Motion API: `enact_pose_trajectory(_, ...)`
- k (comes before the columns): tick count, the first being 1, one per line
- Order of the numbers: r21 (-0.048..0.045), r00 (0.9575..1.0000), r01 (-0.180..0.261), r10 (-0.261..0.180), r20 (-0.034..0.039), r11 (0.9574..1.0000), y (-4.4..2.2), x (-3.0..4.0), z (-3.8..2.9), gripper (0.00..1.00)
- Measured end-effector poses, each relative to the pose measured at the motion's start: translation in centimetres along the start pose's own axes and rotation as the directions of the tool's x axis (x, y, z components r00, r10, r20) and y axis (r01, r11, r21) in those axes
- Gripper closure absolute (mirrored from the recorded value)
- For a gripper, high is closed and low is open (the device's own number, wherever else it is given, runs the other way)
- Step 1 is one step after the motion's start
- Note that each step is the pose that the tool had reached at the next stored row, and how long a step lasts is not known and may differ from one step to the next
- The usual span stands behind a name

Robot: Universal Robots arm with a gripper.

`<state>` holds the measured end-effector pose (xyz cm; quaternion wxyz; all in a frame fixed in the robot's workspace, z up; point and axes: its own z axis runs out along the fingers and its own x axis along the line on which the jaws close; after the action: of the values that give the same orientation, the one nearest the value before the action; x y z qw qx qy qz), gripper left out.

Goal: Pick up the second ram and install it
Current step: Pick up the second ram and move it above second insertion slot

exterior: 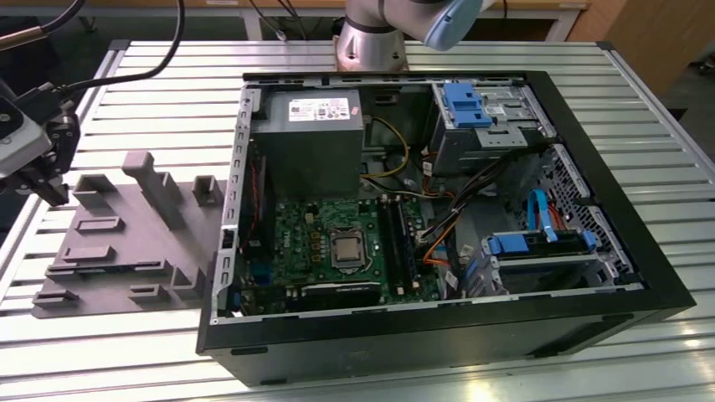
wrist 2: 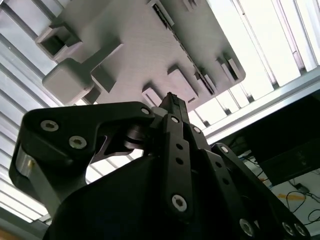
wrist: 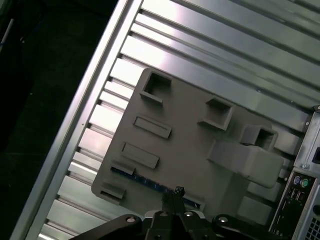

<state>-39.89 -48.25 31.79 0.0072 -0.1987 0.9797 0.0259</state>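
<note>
At the exterior view's left, the gripper [exterior: 50, 194] is held over the grey tray [exterior: 123, 243]. Its fingers [wrist: 178, 192] are closed together, and nothing is gripped between them. In the first wrist view the ram [wrist: 145, 180] is seen standing on its long edge in a slot along one edge of the tray, beneath the fingertips and not held by them. Further to the exterior view's right, the open case [exterior: 447, 339] is set just beside the tray.
</note>
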Motion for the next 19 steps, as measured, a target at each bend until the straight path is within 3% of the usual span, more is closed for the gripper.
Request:
enact_pose_trajectory(5, -0.0017, 0.9978, 0.065, -0.065, -0.0031, 0.9979, 0.00, 0.00, 0.02, 0.89)
enact_pose_trajectory(10, -0.0039, 0.9902, 0.139, -0.139, -0.0065, 0.9902, 0.00, 0.00, 0.04, 0.89)
enact_pose_trajectory(15, -0.0065, 0.9760, 0.218, -0.218, -0.0099, 0.9760, 0.00, 0.00, 0.07, 0.89)
enact_pose_trajectory(19, -0.0088, 0.9594, 0.282, -0.282, -0.0125, 0.9595, 0.00, 0.00, 0.09, 0.89)
